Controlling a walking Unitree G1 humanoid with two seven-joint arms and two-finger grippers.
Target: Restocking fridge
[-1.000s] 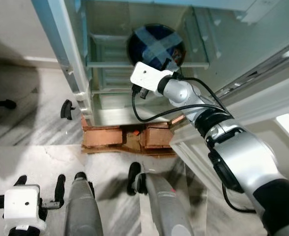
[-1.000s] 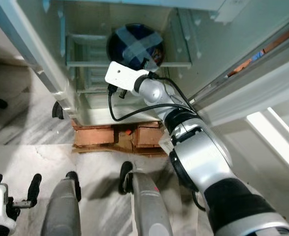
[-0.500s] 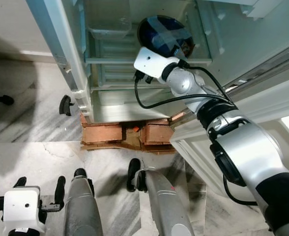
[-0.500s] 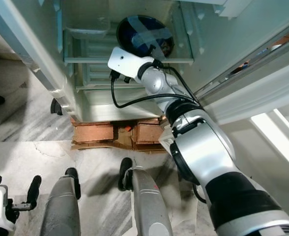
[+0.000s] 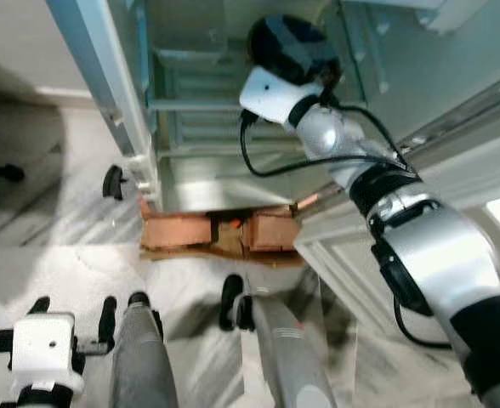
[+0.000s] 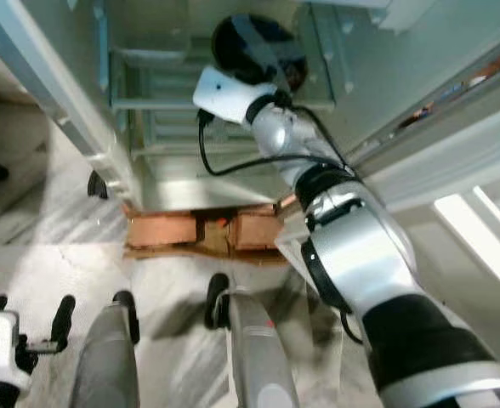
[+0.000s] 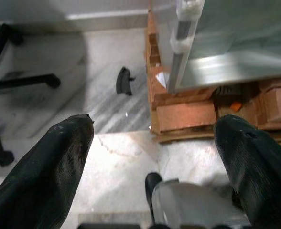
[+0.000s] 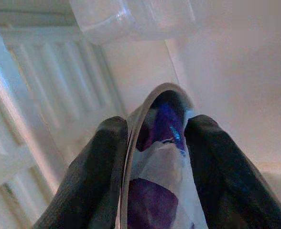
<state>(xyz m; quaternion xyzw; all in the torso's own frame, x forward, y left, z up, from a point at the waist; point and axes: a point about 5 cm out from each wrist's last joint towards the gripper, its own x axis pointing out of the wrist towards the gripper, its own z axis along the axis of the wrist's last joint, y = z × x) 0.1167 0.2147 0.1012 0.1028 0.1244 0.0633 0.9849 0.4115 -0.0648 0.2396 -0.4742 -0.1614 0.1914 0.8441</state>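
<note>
Dark bowl (image 5: 291,47): round, covered with taped film; held high inside the open fridge (image 5: 190,183), near its right wall, above the glass shelves (image 5: 201,104).
Right claw (image 5: 316,75): reaches into the fridge with its white wrist block under the bowl; judged to be carrying the bowl toward an upper shelf.
Left claw (image 5: 73,321): hangs low beside the robot's legs (image 5: 144,357) over the marble floor (image 5: 29,212); idle, presumably kept clear of the door.
Brick base (image 5: 220,234): reddish blocks under the fridge's front edge, raising it off the floor.
Left wrist view: two black fingers (image 7: 49,167) spread wide with nothing between them; beyond lie the floor, a small black object (image 7: 124,80), chair legs (image 7: 11,86) and the bricks at the fridge's lower corner.
Right wrist view: both fingers (image 8: 95,167) pressed against the bowl's thin rim (image 8: 150,102), one each side, so the bowl is pinched edge-on; purple contents show under the film. A clear container (image 8: 131,16) sits beyond, by the ribbed back wall.
Stage, judged: placement under way, bowl not yet set down.
</note>
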